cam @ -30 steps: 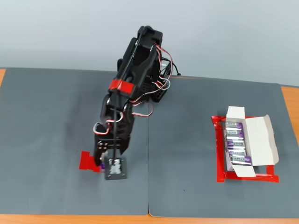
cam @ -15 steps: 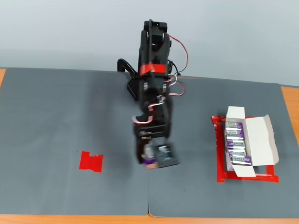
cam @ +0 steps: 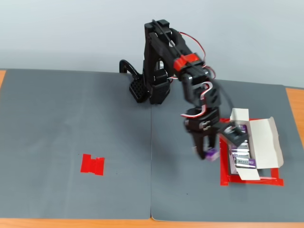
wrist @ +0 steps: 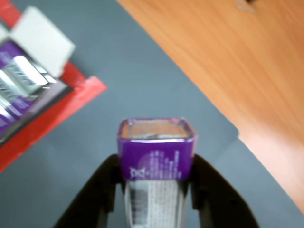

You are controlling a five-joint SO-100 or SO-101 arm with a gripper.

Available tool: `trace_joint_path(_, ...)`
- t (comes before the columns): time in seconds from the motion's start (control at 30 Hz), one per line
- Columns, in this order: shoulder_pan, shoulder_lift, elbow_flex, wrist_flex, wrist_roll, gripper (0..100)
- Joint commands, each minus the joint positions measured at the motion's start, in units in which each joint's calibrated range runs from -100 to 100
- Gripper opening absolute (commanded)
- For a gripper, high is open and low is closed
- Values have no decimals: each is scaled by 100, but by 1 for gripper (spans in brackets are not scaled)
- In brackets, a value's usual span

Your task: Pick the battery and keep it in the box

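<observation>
One small rectangular silver-grey battery with a purple label and white print (wrist: 156, 156) sits clamped between the two black fingers of the gripper (wrist: 155, 190), jaws narrow on its sides, purple end pointing away from the wrist; in the fixed view the battery (cam: 210, 153) hangs low over the grey mat (cam: 76, 118), just left of the small white cardboard box with fold-out flaps (cam: 264, 137), not yet over its opening; the step in hand looks like the carry to the box, and doing it well probably means shifting toward the carton, right in the fixed view, until the battery clears the near wall and the red tape outline (cam: 251, 180), keeping the grip firm; the box already holds several purple-and-silver batteries (cam: 241, 154), so the free slot should be chosen before lowering, and the flaps avoided; the release should come only once the battery is down inside; as for pose, the black arm reaches forward from its base (cam: 152, 85), elbow raised, forearm angled down, wrist pointing steeply at the mat; the wrist view is blurred, the box (wrist: 40, 38) at its upper left.
</observation>
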Motion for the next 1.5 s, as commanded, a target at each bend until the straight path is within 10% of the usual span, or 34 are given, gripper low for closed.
trace_joint_path(0.0, -524, -93, -375, -47, -28, 6)
trace_joint_path(1.47, -2367, 2263, -1090, -559, -28, 6)
